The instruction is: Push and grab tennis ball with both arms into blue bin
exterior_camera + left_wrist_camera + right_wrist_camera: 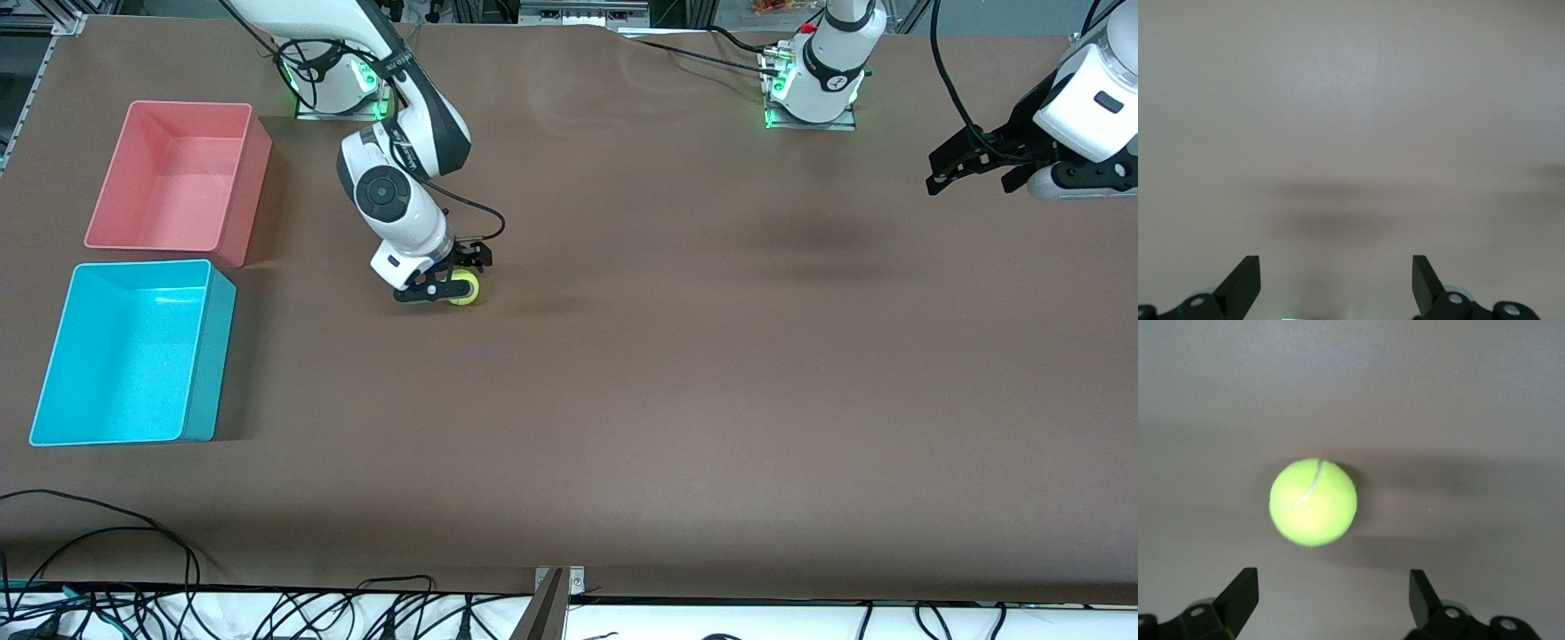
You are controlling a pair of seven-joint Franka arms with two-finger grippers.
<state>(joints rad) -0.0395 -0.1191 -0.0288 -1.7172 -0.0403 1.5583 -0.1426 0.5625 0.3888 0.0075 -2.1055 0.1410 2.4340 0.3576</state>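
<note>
High front overview; two close, downward wrist views

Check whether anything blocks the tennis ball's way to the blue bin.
Nothing visible does. The tennis ball lies at the open right end effector, with bare table up to the blue bin. The pink bin sits farther from the camera.

Yellow-green tennis ball (464, 288) rests on table, apart from blue bin (200, 373).

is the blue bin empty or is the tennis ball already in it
Empty. The blue bin shows only its bare floor, and the tennis ball lies on the table at the open right end effector.
</note>
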